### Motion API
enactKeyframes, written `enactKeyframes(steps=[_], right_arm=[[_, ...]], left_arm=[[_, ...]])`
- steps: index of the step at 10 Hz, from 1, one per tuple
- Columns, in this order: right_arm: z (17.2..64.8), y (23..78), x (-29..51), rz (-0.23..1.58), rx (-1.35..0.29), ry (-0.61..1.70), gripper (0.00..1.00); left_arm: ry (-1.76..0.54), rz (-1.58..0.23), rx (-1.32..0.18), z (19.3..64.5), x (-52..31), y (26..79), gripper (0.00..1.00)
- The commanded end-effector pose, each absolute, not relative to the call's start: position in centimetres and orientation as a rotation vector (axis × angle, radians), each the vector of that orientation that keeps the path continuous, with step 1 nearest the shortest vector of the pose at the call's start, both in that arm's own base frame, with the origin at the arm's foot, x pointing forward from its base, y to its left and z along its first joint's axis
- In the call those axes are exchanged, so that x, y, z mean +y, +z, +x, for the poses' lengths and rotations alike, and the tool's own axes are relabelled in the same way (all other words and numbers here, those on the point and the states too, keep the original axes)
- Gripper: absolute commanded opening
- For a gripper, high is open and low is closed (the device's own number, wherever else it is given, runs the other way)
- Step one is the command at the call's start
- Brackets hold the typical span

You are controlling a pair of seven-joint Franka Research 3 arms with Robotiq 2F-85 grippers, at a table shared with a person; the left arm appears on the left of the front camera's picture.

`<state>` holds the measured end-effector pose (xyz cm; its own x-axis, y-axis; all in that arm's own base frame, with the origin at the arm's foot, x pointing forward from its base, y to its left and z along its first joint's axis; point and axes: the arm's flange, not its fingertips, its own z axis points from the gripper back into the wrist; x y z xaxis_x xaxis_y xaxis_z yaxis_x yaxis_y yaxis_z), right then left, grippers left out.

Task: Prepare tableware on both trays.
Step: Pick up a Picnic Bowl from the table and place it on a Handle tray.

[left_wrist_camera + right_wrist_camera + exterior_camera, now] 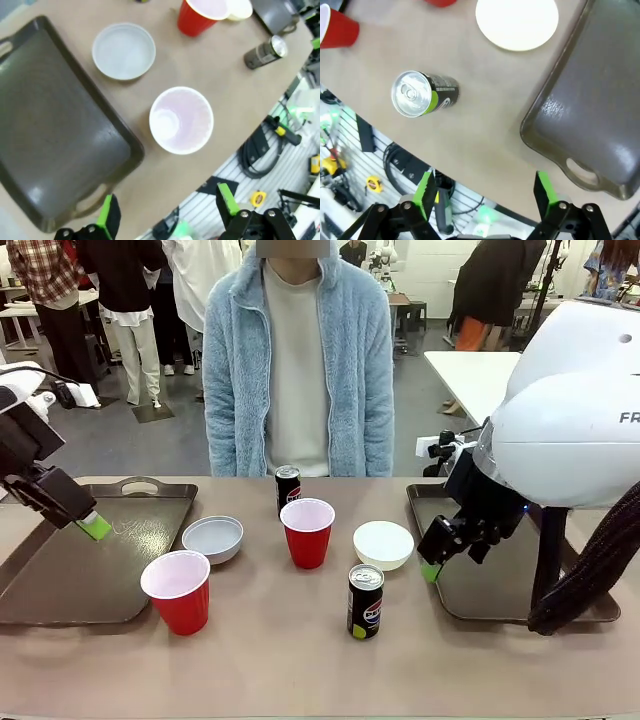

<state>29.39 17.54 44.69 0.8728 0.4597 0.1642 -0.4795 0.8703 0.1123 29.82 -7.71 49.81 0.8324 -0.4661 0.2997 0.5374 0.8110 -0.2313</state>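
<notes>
Two dark brown trays lie at the table's sides, the left tray (60, 575) and the right tray (500, 585), both bare. Between them stand two red cups (177, 590) (307, 531), a grey bowl (212, 538), a white bowl (383, 544) and two black cans (288, 487) (365, 601). My left gripper (92, 525) hangs open over the left tray's inner part, holding nothing. In the left wrist view its fingers (167, 215) frame the near cup (181, 120) and the tray (50, 130). My right gripper (432, 566) is open at the right tray's left rim, to the right of the near can (422, 93).
A person in a light blue fleece jacket (298, 360) stands at the far edge with arms down. The table's front edge shows near the fingers in both wrist views, with cables (257, 150) and tools under it. Bare tabletop stretches in front of the near can.
</notes>
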Motion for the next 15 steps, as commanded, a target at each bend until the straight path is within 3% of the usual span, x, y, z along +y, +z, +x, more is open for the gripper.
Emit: enactKeyframes(steps=[1, 3, 4, 6, 10, 15], right_arm=[[29.1, 43.8, 14.5, 0.301, -0.126, 0.497, 1.00], [25.7, 41.5, 5.7, 0.746, -0.218, 0.337, 1.00], [24.7, 39.6, 0.6, 0.910, -0.249, 0.227, 1.00], [21.2, 37.5, -7.1, 1.149, -0.341, 0.131, 1.00], [14.3, 36.0, -14.2, 1.376, -0.364, 0.191, 1.00], [8.5, 36.3, -17.3, 1.389, -0.404, 0.137, 1.00]], left_arm=[[-0.443, -0.577, -0.196, 29.9, -6.3, 49.5, 1.00], [-0.205, -1.137, -0.277, 28.9, 2.5, 47.4, 1.00], [-0.114, -1.300, -0.293, 29.2, 6.2, 45.9, 1.00], [0.017, -1.434, -0.333, 28.6, 13.3, 45.2, 1.00], [0.167, -1.400, -0.478, 24.4, 25.0, 47.3, 1.00], [0.201, -1.180, -0.314, 21.7, 26.3, 48.2, 1.00]])
